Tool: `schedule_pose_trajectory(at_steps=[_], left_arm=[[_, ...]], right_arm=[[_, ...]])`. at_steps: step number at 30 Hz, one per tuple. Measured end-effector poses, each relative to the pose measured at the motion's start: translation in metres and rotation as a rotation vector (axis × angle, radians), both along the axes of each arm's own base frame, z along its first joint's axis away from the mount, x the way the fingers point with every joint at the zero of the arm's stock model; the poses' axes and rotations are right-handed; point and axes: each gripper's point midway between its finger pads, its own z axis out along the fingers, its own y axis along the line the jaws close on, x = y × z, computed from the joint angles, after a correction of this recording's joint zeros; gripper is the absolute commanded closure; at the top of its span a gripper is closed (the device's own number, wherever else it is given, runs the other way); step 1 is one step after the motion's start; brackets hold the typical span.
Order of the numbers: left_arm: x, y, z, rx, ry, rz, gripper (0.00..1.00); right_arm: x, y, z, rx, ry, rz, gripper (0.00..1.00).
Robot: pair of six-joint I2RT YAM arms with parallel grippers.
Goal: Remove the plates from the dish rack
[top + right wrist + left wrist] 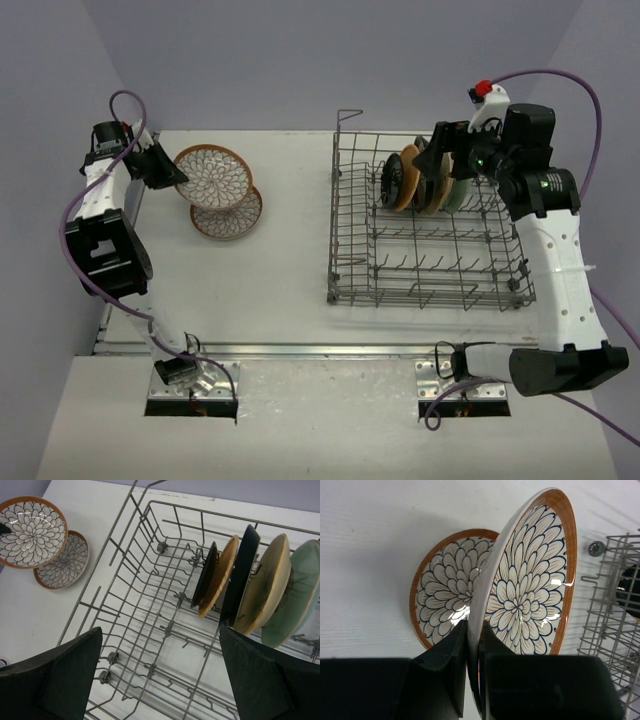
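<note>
Where the left gripper clamps its rim, one petal-pattern plate hangs face up, overlapping its twin lying flat on the table. Dish rack, long axis left-right: five plates on edge in the far row, faces along that axis. Right gripper above them, fingers wide apart.

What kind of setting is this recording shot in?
Probably a robotics lab test cell, not a kitchen: plain walls box in a white table with a dish rack and two arms bolted at its edge.
</note>
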Motion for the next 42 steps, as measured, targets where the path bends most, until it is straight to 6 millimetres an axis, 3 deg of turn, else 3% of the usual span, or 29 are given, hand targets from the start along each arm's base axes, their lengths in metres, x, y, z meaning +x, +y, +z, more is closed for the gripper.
schedule_pose_trajectory(at_steps=[3, 10, 18, 22, 28, 33, 35, 42], left_arm=[[0.001, 0.005, -0.022, 0.006, 0.052, 0.017, 1.0], [0.006, 0.008, -0.053, -0.002, 0.09, 0.022, 1.0], [-0.008, 0.005, -0.086, -0.008, 0.148, 0.023, 0.95], [-0.015, 0.001, -0.097, -0.021, 0.166, 0.013, 0.77], [-0.012, -0.001, -0.097, -0.022, 0.133, -0.009, 0.47], [-0.014, 0.006, -0.102, 0.031, 0.131, 0.0, 0.34], [-0.016, 0.009, -0.101, 0.061, 0.131, 0.01, 0.13], [-0.022, 0.012, -0.073, 0.298, 0.06, 0.024, 0.09]], right_arm=[[-0.003, -0.008, -0.004, -0.005, 0.012, -0.021, 0.01], [-0.008, -0.011, -0.011, -0.018, 0.04, -0.018, 0.01], [-0.011, -0.01, -0.015, -0.021, 0.06, -0.008, 0.01], [-0.012, -0.008, -0.015, -0.017, 0.061, 0.0, 0.01], [-0.012, -0.009, -0.015, -0.021, 0.06, 0.002, 0.01], [-0.011, -0.009, -0.016, -0.028, 0.059, 0.004, 0.01], [-0.01, -0.012, -0.017, -0.039, 0.059, -0.006, 0.01], [0.006, -0.037, -0.035, -0.133, 0.094, -0.124, 0.04]])
